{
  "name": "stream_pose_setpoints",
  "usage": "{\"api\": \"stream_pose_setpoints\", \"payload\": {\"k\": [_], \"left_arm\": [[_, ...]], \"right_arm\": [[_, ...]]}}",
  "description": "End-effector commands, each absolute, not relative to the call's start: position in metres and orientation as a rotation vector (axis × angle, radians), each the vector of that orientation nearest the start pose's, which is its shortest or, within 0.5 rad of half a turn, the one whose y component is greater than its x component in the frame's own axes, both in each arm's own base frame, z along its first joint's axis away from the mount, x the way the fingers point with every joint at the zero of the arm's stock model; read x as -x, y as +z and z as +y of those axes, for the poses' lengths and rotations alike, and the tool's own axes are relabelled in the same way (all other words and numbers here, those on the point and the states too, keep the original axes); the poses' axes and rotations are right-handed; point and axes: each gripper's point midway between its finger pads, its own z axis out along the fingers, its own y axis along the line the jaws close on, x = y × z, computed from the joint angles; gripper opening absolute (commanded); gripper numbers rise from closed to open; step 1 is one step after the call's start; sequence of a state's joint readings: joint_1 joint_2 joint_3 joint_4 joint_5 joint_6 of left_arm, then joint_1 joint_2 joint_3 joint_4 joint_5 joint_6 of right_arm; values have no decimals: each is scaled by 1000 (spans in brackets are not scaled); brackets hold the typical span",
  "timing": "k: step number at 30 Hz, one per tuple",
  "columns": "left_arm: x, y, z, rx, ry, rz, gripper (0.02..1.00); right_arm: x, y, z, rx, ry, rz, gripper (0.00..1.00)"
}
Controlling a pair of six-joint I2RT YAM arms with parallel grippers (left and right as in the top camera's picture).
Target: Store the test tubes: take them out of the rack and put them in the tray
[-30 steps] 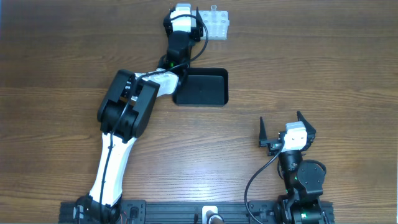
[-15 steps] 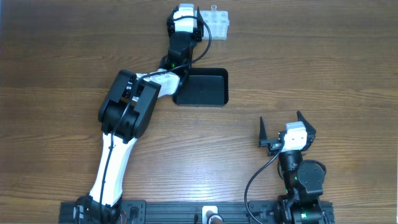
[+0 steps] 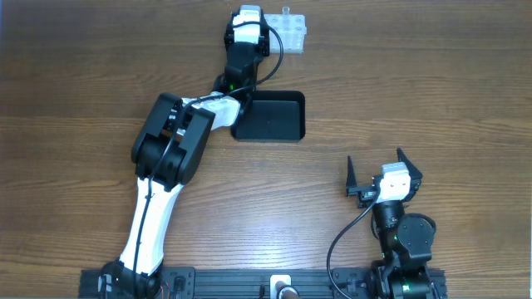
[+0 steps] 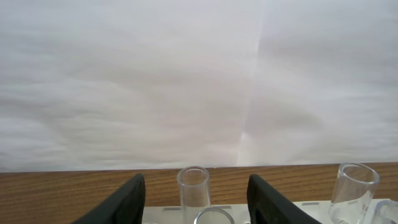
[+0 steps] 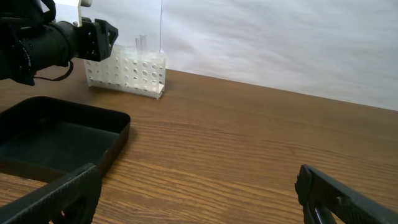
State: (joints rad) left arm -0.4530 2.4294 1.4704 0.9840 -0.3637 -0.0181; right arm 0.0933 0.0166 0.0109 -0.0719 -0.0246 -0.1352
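Observation:
A white test tube rack (image 3: 288, 31) stands at the far edge of the table, with clear tubes upright in it. My left gripper (image 3: 248, 25) is at the rack's left end. Its own view shows the left gripper (image 4: 196, 182) open, with one clear tube (image 4: 193, 185) standing between the fingers, apart from both. A second tube rim (image 4: 213, 217) lies nearer, and another tube (image 4: 355, 188) stands off to the side. The black tray (image 3: 271, 116) sits just in front of the rack, with nothing in it. My right gripper (image 3: 379, 173) rests open near its base, far from the rack (image 5: 127, 72) and tray (image 5: 56, 138).
A white wall rises directly behind the rack. The left arm's forearm (image 3: 170, 141) lies across the table left of the tray. Bare wooden tabletop (image 3: 416, 91) spreads to the right of the tray and rack.
My left gripper has closed partway. The right arm has not moved.

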Motion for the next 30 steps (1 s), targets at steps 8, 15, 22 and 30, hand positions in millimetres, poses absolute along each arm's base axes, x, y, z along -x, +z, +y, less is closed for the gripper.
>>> {"api": "stream_pose_setpoints", "payload": {"k": [8, 15, 22, 30], "left_arm": [[-609, 116, -231, -73, -82, 1562, 498], [-609, 114, -231, -76, -80, 1569, 481], [-609, 111, -233, -86, -82, 1582, 459], [-609, 110, -234, -92, -87, 1583, 395]], "right_arm": [[-245, 155, 29, 218, -7, 1639, 993], [-245, 155, 29, 219, -7, 1639, 993], [-245, 155, 29, 218, -7, 1639, 993], [-245, 155, 29, 218, -7, 1639, 991]]}}
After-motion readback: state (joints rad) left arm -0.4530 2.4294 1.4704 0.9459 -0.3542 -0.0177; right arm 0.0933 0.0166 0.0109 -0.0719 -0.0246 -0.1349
